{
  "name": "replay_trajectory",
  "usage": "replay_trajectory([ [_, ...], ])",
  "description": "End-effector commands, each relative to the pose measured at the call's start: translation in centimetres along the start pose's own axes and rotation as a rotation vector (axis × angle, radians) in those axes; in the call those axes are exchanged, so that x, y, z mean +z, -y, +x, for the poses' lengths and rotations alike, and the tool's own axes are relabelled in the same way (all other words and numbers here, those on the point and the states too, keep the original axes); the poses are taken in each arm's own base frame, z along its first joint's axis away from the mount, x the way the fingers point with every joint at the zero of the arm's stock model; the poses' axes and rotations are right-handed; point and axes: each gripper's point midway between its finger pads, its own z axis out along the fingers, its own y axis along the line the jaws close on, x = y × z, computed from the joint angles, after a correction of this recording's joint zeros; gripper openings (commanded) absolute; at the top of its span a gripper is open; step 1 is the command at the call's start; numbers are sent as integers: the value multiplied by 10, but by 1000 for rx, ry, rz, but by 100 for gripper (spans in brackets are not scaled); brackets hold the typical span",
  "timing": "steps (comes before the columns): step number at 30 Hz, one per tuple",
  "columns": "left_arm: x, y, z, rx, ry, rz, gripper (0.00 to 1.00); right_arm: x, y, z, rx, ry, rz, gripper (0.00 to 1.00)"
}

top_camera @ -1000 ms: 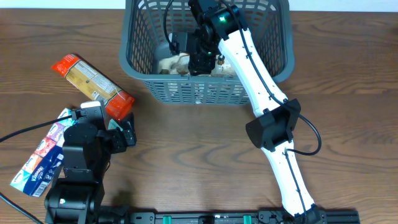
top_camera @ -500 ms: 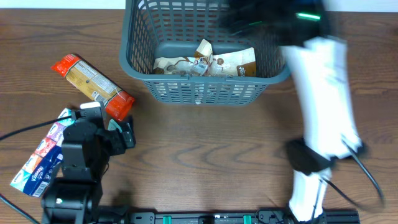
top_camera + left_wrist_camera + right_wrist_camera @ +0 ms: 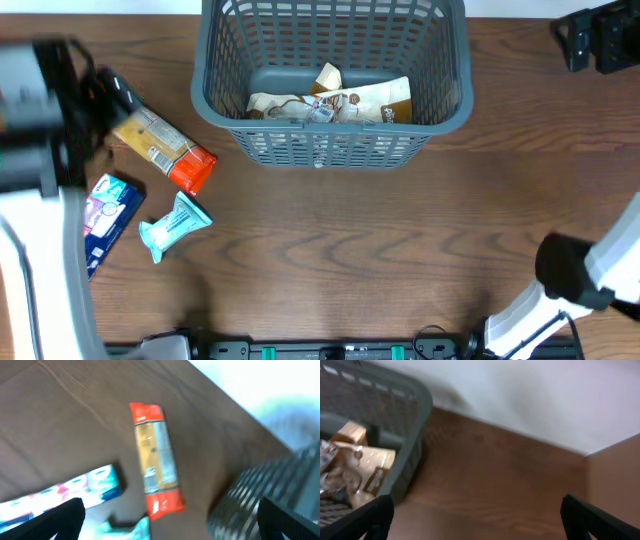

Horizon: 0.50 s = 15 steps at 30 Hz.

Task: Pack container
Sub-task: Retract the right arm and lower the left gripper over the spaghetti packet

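The grey basket [image 3: 330, 148] stands at the far middle of the counter [image 3: 330, 250], with tan snack packets [image 3: 335, 100] inside. An orange packet [image 3: 160, 145] lies to its left. The left claw [image 3: 170, 505] and right claw [image 3: 477, 500] are both spread apart, empty.

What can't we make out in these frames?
- Overhead: left arm motion-blurred, covering part of the blue pack.
- Overhead: right gripper cropped by the frame edge.
- Left wrist: blur makes the orange packet label unreadable.
- Overhead: container wall hides part of the brown packets.
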Motion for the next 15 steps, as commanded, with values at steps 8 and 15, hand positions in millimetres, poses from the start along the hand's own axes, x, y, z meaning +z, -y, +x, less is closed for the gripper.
replay_trajectory([
  [8, 53, 23, 30, 41, -278, 57, 98, 34, -9, 22, 39, -95, -116, 93],
  [15, 74, -11, 23, -143, -255, -127, 98, 32, 27, 38, 187, -168, 69, 99],
])
